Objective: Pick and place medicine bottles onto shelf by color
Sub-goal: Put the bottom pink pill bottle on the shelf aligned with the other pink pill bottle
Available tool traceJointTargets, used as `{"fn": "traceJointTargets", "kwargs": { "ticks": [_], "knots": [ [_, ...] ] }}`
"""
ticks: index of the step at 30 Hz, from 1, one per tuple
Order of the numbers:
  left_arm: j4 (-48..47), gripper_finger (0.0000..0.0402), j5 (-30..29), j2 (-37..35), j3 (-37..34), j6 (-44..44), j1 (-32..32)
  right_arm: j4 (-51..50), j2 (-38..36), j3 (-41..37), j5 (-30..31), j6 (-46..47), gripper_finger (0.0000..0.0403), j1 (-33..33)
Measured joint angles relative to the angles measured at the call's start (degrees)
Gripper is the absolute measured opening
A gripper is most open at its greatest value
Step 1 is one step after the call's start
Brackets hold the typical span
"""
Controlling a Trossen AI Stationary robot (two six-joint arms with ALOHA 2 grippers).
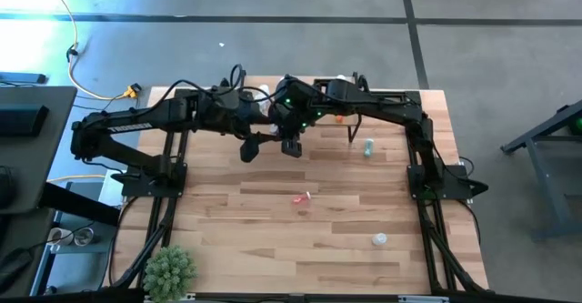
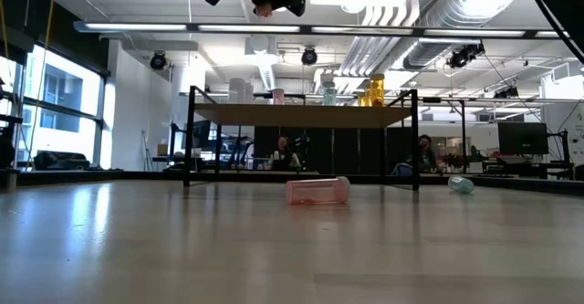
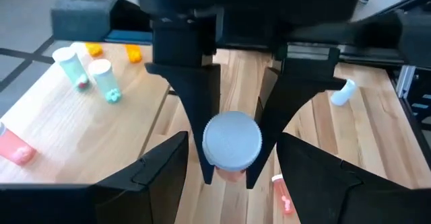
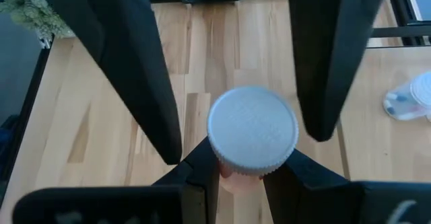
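You're looking across a big open room with ceiling ducts and people seated far back. The wooden table (image 1: 346,239) carries the shelf (image 2: 301,114) at its far edge, with several bottles (image 2: 328,92) upright on it. Above mid-table, your right gripper (image 3: 231,170) is clamped on a white-capped pink bottle (image 4: 252,130). Your left gripper (image 4: 248,143) has its jaws spread wide either side of it. Another pink bottle (image 2: 317,191) lies on the table.

Daylight floods in from the windows (image 2: 55,112) at the low view's left, and ceiling strip lights (image 2: 301,27) glare white above. The desk (image 2: 274,249) shows a pale sheen and goes soft close to the lens. A bright bluish patch washes out the floor (image 1: 36,39) in the high view's upper left.
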Motion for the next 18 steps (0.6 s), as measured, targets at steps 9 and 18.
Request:
{"fn": "traceJointTargets", "kwargs": {
  "ticks": [9,18],
  "knots": [
    [0.4,0.0214,-0.1,0.1,0.0,-0.2,0.0,0.0,0.0,0.0,0.0,0.0,0.0074,0.2],
    [0.4,0.0153,-0.1,0.1,0.0,0.1,0.0,0.3,0.0,0.0,0.0,-0.1,0.0074,0.2]
  ]
}}
